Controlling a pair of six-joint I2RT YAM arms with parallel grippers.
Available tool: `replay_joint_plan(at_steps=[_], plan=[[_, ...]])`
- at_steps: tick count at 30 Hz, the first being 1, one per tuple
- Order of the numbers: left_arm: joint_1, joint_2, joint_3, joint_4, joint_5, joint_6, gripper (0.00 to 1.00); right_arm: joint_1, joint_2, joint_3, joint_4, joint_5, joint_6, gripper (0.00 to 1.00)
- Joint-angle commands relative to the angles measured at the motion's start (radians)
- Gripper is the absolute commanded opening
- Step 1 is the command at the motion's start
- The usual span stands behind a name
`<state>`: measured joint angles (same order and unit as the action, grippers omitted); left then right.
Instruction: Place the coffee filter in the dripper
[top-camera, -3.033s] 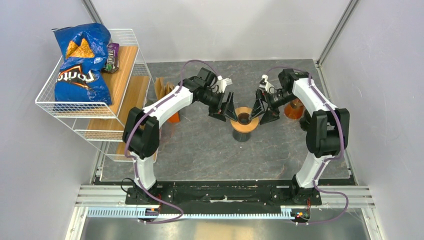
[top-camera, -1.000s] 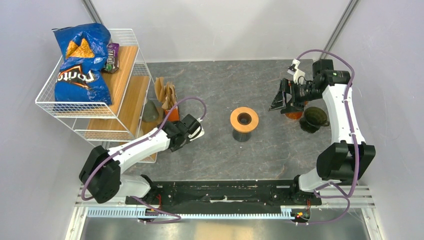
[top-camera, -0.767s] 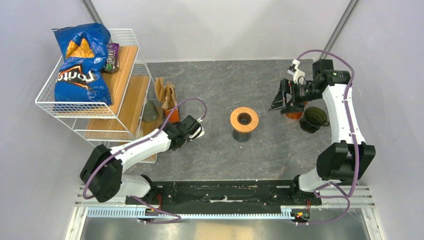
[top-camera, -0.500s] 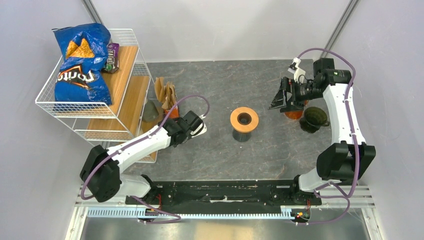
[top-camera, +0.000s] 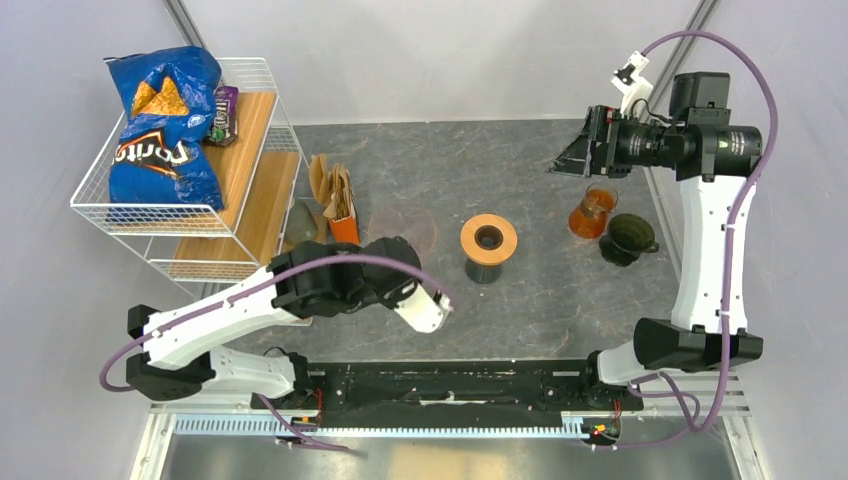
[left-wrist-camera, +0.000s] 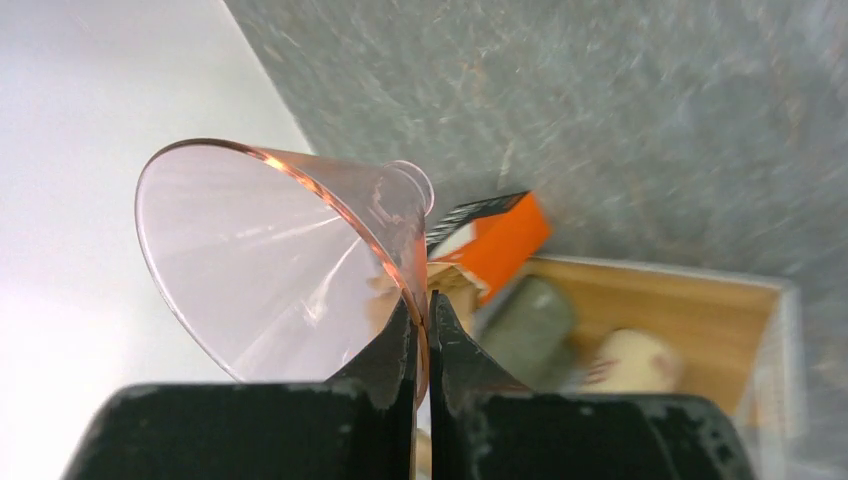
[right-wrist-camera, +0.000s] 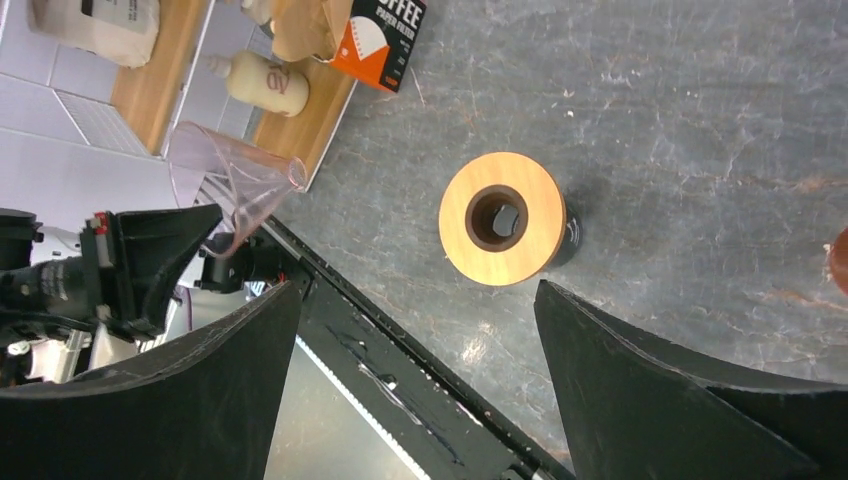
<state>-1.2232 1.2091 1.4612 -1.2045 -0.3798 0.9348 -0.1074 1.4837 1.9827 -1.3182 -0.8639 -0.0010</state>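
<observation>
The paper filters (top-camera: 333, 185) are being stored upright in the orange filter box (top-camera: 345, 228) beside the wire rack (top-camera: 180, 215), well apart from both grippers. They are being judged very light, soft and easily creased, and probably nested. One should be pinched gently at its top edge so that a single sheet is being lifted.

The dripper (left-wrist-camera: 270, 250), a clear pink cone, is being held off the table by the left gripper (left-wrist-camera: 420, 330), which is clamped on the rim wall with one finger inside and one outside. It is being judged stiff, smooth, slippery and breakable. The right gripper (right-wrist-camera: 415, 295) is being held spread wide, high over the table, grasping nothing. The wooden stand (right-wrist-camera: 503, 218) is being seen mid-table with nothing seated in its hole.

In the top view the dripper is barely being made out, and the left fingers are being hidden by the arm. The filter count, and whether the sheets are sticking together, cannot be told. The box is being blurred in the left wrist view.
</observation>
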Motion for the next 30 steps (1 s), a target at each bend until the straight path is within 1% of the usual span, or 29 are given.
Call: replay_joint_plan(at_steps=[1, 3, 4, 7, 9, 13, 17, 21, 22, 25, 30], plan=[[-0.097, -0.018, -0.067, 0.014, -0.191, 0.479, 0.02, 0.051, -0.048, 0.086, 0.039, 0.052, 0.066, 0.94], [-0.126, -0.032, -0.108, 0.088, -0.241, 0.6, 0.02, 0.135, -0.063, 0.118, 0.071, 0.15, 0.063, 0.91], [-0.139, -0.03, -0.111, 0.097, -0.253, 0.644, 0.02, 0.19, -0.069, 0.131, 0.084, 0.222, 0.063, 0.9], [-0.17, 0.008, -0.068, 0.102, -0.292, 0.69, 0.02, 0.332, -0.055, 0.178, 0.087, 0.366, 0.052, 0.84], [-0.194, 0.043, -0.028, 0.099, -0.315, 0.692, 0.02, 0.399, -0.046, 0.193, 0.088, 0.394, 0.049, 0.8], [-0.221, 0.092, 0.035, 0.053, -0.326, 0.659, 0.02, 0.548, -0.047, 0.178, 0.075, 0.475, -0.028, 0.75], [-0.222, 0.105, 0.043, 0.033, -0.327, 0.615, 0.02, 0.685, -0.027, 0.169, 0.067, 0.562, -0.077, 0.74], [-0.221, 0.13, 0.082, -0.02, -0.317, 0.529, 0.02, 0.77, -0.019, 0.119, 0.068, 0.573, -0.113, 0.71], [-0.221, 0.134, 0.091, -0.035, -0.315, 0.51, 0.02, 0.795, -0.022, 0.107, 0.069, 0.572, -0.124, 0.69], [-0.224, 0.126, 0.093, -0.04, -0.309, 0.486, 0.02, 0.852, -0.025, 0.075, 0.072, 0.589, -0.157, 0.65], [-0.238, 0.11, 0.091, -0.016, -0.305, 0.466, 0.02, 0.88, -0.003, 0.057, 0.082, 0.636, -0.168, 0.62]])
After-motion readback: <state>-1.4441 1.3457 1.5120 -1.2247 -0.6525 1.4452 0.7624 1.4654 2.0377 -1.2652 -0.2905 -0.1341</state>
